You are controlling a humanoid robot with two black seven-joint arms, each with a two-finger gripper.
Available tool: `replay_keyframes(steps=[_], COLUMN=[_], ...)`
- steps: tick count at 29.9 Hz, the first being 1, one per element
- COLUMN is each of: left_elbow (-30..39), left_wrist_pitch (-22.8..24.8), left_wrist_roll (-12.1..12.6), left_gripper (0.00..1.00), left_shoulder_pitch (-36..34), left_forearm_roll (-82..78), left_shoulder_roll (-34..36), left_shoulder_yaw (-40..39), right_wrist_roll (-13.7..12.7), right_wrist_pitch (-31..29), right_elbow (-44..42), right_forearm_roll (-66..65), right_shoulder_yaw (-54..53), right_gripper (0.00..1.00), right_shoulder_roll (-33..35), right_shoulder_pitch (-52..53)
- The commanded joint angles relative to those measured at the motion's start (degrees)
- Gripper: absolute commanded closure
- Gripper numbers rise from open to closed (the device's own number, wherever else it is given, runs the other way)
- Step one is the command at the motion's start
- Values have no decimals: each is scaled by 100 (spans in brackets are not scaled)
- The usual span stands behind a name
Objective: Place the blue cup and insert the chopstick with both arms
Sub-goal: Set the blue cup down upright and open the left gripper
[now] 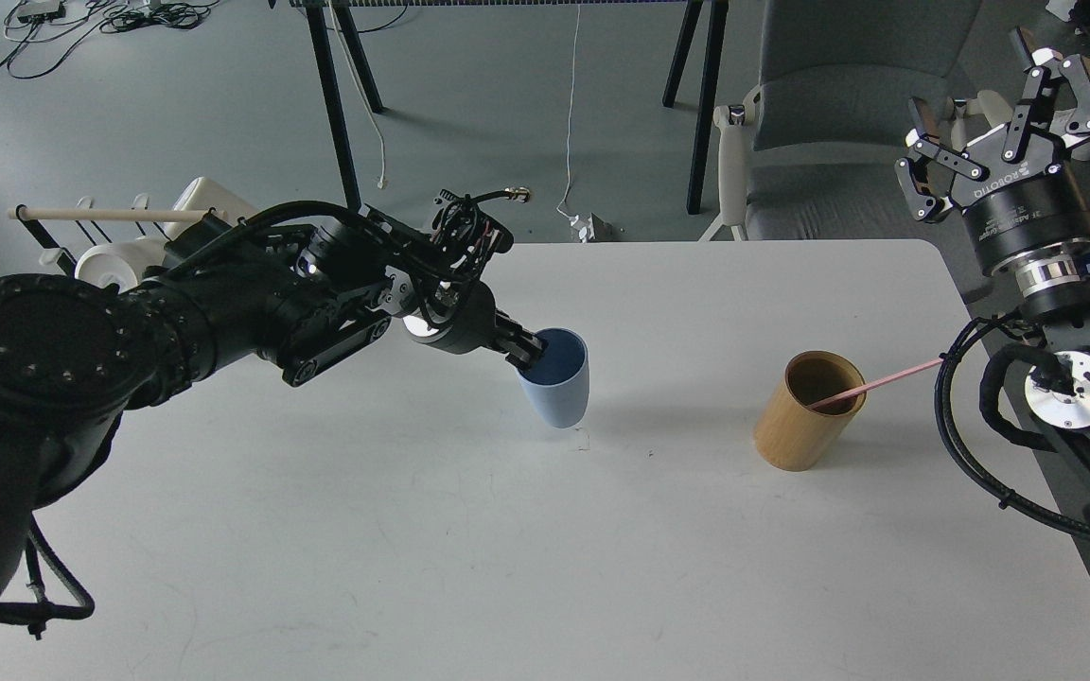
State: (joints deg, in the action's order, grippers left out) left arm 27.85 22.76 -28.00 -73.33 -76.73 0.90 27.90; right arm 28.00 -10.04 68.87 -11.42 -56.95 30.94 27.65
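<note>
Left arm [129, 331] outstretched, gripping blue cup [556, 376]

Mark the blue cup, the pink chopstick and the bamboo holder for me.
blue cup [559, 392]: head view, pale outer wall below the rim.
chopstick [886, 380]: head view, mid-shaft, outside the holder.
bamboo holder [796, 430]: head view, front outer wall.

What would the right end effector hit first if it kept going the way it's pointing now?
Probably nothing on the table. The right end effector is open and points up and away, off the table's far right corner toward the grey chair. The chair looks first in line, though depth is unclear.
</note>
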Motion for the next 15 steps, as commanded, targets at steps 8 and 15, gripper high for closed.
replay_keyframes(steps=[8,15], left_elbow=[10,19], left_wrist_pitch=[18,18], left_wrist_roll=[0,0], left_gripper=[95,93], left_shoulder_pitch=[46,99], left_forearm_roll=[0,0], left_shoulder_roll=[-19,-2], left_shoulder_yaw=[14,5], right_wrist_roll=[0,0], right_wrist_pitch=[-7,-16], right_elbow=[-5,-5], right_forearm_roll=[0,0], right_shoulder_yaw=[17,26], right_gripper=[12,12], right_shoulder_roll=[0,0], right_shoulder_pitch=[-23,-32])
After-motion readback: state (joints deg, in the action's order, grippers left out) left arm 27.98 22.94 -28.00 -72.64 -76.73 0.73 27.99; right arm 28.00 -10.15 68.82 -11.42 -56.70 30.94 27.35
